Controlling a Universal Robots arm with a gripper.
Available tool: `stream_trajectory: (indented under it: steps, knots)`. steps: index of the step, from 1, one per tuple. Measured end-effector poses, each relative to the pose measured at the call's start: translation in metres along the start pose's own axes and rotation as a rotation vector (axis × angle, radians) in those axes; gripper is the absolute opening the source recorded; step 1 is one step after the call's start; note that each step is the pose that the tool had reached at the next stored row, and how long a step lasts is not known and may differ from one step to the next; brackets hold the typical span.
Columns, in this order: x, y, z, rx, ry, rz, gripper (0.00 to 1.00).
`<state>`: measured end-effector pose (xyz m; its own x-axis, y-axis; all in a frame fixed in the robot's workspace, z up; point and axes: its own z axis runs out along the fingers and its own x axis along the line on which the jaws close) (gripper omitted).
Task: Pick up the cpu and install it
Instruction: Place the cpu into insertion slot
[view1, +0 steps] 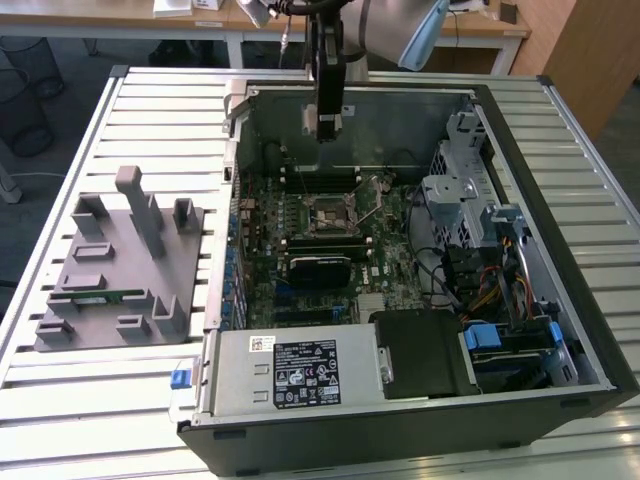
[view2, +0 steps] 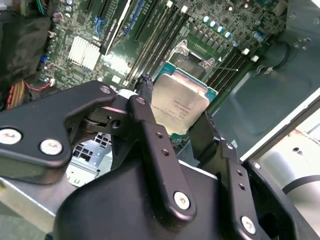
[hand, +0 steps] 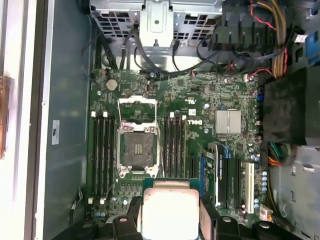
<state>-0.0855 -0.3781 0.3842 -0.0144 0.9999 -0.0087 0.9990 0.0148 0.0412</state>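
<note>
The black two-fingered gripper (view2: 174, 105) pinches the cpu (view2: 182, 100), a small flat square chip with a pale silver metal top, by two opposite edges. It holds the chip in the air above the green motherboard (hand: 220, 95). Below lies the square processor socket (hand: 137, 149) — its metal retaining frame (hand: 136, 107) swung open — inside the black computer case (view1: 400, 440) on the slatted metal bench (view1: 120, 420).

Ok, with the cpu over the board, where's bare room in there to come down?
The open socket is bare, bordered by memory slots on either side. The plain case panel beside the board is free too. Crowded: wiring and the drive cage. The tool holds the cpu.
</note>
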Motion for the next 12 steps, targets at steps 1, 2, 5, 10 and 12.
stream_trajectory:
  steps: [1, 2, 5, 10, 12]
  knots:
    - [0.0006, 0.0003, 0.0018, 0.0001, 0.0001, -0.005, 0.54]
    - [0.0013, 0.0004, 0.0036, 0.0, 0.0003, -0.008, 0.54]
    - [0.0032, 0.0008, 0.0086, 0.0, 0.0009, -0.01, 0.54]
    - [0.006, 0.0035, 0.0128, -0.0001, 0.0021, -0.011, 0.54]
    - [0.0072, 0.005, 0.0142, -0.0001, 0.0021, -0.011, 0.54]
